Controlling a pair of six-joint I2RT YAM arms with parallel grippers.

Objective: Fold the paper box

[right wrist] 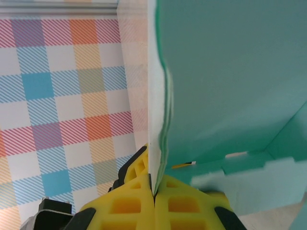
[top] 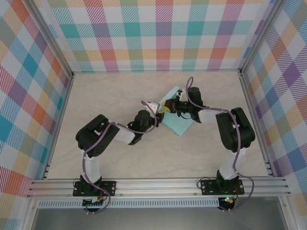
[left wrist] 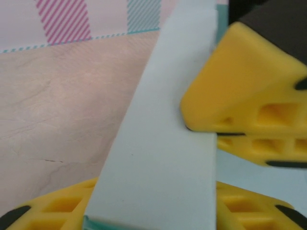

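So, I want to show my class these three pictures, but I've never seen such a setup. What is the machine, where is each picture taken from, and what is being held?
The machine is two black robot arms bolted at the near edge of a table walled in checked panels. The wide picture comes from a fixed camera above and behind them. On the table lies the paper box, a piece of pale turquoise card. The other two pictures come from cameras on the wrists, looking along yellow fingers. The right tool is shut on an upright flap of the box. In the left wrist picture a pale flap stands before the left tool; I cannot tell whether it grips it.
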